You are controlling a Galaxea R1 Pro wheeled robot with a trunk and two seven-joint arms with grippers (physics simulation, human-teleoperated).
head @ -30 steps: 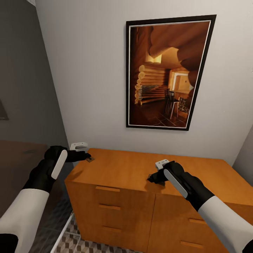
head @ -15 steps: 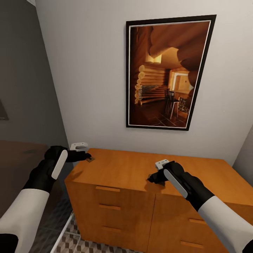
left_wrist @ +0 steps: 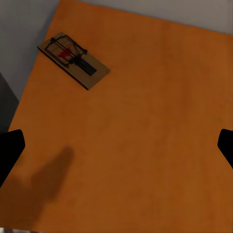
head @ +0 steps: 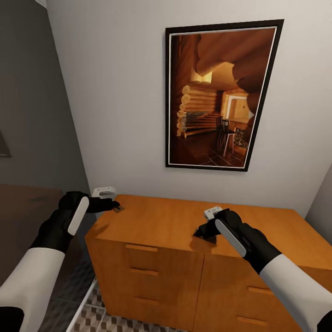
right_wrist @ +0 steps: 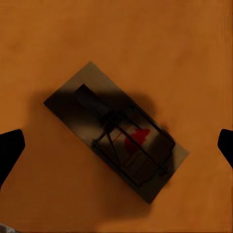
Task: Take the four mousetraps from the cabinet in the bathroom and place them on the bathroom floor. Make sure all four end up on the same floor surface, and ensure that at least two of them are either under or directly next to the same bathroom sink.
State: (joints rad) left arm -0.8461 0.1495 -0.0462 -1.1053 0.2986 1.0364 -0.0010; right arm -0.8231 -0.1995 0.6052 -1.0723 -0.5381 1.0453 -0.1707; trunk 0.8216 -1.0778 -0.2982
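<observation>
Directly beneath right gripper (right_wrist: 116, 141): mousetrap (right_wrist: 115, 129)

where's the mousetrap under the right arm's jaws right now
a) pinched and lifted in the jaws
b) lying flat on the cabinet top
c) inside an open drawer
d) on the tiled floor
b, the mousetrap lies flat on the orange cabinet top, with the right gripper open above it, jaws wide apart and not touching it.

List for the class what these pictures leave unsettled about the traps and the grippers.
- Head view: the right gripper covers its mousetrap.
- Head view: the left-hand mousetrap is too small for detail.
- Wrist views: fingertips are cut by the picture edges.
- Cabinet drawers are shut; contents hidden.
</observation>
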